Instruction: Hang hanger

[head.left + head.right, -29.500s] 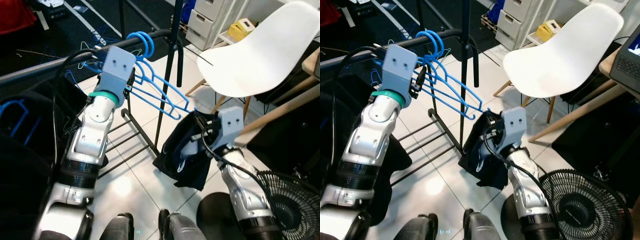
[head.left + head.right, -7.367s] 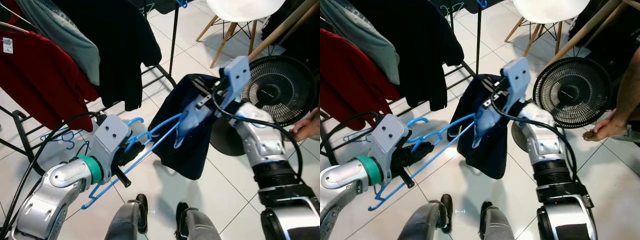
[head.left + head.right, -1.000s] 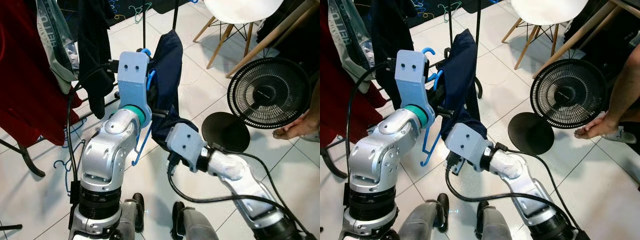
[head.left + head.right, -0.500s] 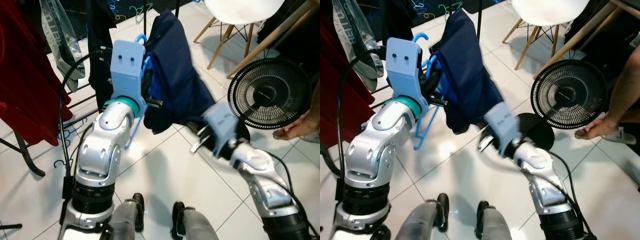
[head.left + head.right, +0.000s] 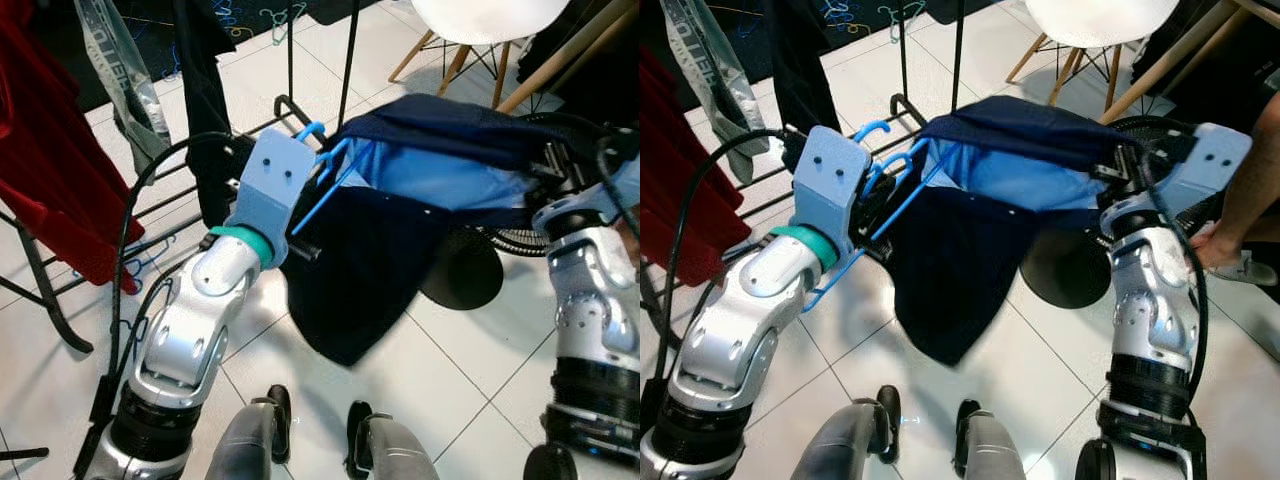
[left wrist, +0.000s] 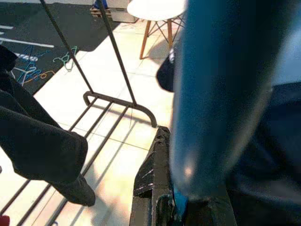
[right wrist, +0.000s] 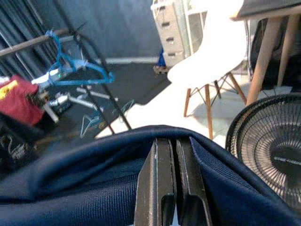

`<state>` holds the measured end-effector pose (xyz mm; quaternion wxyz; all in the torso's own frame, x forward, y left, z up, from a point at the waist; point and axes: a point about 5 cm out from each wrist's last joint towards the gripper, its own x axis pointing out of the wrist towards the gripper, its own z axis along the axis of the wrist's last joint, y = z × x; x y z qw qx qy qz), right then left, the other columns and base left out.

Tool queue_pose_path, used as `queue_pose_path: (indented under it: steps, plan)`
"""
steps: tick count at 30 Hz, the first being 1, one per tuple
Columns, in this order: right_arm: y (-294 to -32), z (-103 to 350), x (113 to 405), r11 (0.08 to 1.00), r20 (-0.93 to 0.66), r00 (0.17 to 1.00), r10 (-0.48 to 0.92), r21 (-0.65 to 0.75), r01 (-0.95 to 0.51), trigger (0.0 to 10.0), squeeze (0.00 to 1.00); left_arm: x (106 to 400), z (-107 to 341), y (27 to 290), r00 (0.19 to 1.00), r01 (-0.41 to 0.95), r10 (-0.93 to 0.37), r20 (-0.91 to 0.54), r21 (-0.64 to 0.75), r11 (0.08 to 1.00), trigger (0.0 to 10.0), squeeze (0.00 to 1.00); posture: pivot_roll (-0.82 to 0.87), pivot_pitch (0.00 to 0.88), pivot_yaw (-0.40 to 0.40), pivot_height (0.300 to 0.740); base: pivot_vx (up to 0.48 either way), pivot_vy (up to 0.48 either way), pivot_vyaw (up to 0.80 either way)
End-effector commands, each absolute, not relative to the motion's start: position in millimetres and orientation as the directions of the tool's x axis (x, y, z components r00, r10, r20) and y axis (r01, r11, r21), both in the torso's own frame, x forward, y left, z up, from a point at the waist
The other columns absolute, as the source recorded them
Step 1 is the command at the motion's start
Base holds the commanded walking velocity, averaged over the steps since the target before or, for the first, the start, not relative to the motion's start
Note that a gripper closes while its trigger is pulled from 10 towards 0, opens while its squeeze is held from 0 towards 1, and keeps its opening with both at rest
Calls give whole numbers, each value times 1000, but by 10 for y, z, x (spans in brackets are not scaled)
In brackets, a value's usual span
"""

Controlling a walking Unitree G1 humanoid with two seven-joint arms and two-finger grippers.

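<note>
Left gripper (image 5: 872, 208): you had it pinched on the hanger (image 5: 895, 195), low before the robot's chest, the blue frame wedged between its fingers (image 6: 149, 181) in the left wrist view.
Hanger: its hook pointed up beside the wrist housing, and its arm ran into the collar end of the garment (image 5: 970, 240); it was not on any rail.
Garment: dark navy with a paler blue lining, it was stretched nearly level between your two arms, with a loose part drooping toward the floor.
Right gripper (image 7: 170, 181): you had it pressed together on a fold of the garment's far edge, out to the right in front of the fan (image 5: 515, 240).
Step in hand: my reading was that you were spreading the cloth so the hanger could seat inside the shoulders.
How to do it well: you needed to keep the cloth taut but not strained, feed the hanger's free arm fully into the shoulder, then let the right side go.
Rack (image 5: 345, 60): its black upright stood beyond, well apart from the hanger; lift the hook clear of the hanging clothes (image 5: 60, 150) before reaching for the rail.
</note>
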<state>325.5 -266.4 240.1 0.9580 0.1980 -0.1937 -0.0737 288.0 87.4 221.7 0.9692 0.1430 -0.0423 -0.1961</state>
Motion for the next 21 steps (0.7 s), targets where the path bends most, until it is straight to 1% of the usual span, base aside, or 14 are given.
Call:
queue_pose_path:
  steps: [1, 5, 8, 10, 11, 12, 13, 15, 17, 18, 20, 21]
  plan:
    - [-2862, 2479, 3207, 893, 370, 880, -297, 434, 119, 10000, 0, 2833, 2232, 899, 917, 361, -396, 52, 317, 877, 10000, 0, 6, 195, 64, 740, 0, 0, 0]
    - [-2891, 2546, 3235, 903, 380, 877, -293, 410, 124, 10000, 0, 2821, 2208, 902, 913, 372, -405, 44, 316, 873, 10000, 0, 5, 194, 65, 740, 0, 0, 0]
    - [-2859, 2545, 3259, 913, 375, 885, -276, 389, 120, 10000, 0, 2819, 2204, 897, 912, 377, -408, 42, 308, 874, 10000, 0, 4, 193, 63, 740, 0, 0, 0]
    - [-2717, 2483, 3333, 943, 344, 915, -210, 318, 97, 10000, 0, 2810, 2207, 882, 909, 389, -415, 41, 277, 879, 10000, 0, 6, 192, 65, 740, 0, 0, 0]
    - [-2717, 2483, 3333, 943, 344, 915, -210, 318, 97, 10000, 0, 2810, 2207, 882, 909, 389, -415, 41, 277, 879, 10000, 0, 6, 192, 65, 740, 0, 0, 0]
    - [-2611, 2449, 3382, 965, 329, 931, -158, 251, 75, 10000, 0, 2802, 2209, 872, 906, 398, -421, 39, 252, 882, 10000, 0, 6, 192, 65, 740, 0, 0, 0]
    - [-2611, 2449, 3382, 965, 329, 931, -158, 251, 75, 10000, 0, 2802, 2209, 872, 906, 398, -421, 39, 252, 882, 10000, 0, 6, 192, 65, 740, 0, 0, 0]
    - [-2445, 2466, 3472, 986, 325, 942, -86, 166, 32, 10000, 0, 2783, 2208, 858, 899, 420, -436, 32, 211, 883, 10000, 0, 8, 192, 69, 740, 0, 0, 0]
    - [-2412, 2485, 3496, 989, 328, 942, -71, 149, 23, 10000, 0, 2775, 2205, 856, 897, 427, -442, 31, 202, 881, 10000, 0, 8, 192, 69, 740, 0, 0, 0]
    - [-2357, 2569, 3555, 995, 345, 938, -44, 103, 9, 10000, 0, 2739, 2185, 840, 882, 457, -470, 24, 191, 869, 10000, 0, 6, 190, 71, 740, 0, 0, 0]
    - [-2357, 2569, 3555, 995, 345, 938, -44, 103, 9, 10000, 0, 2739, 2185, 840, 882, 457, -470, 24, 191, 869, 10000, 0, 6, 190, 71, 740, 0, 0, 0]
    - [-2306, 2651, 3611, 999, 361, 933, -15, 52, -4, 10000, 0, 2699, 2165, 820, 867, 487, -498, 20, 184, 854, 10000, 0, 6, 190, 71, 740, 0, 0, 0]
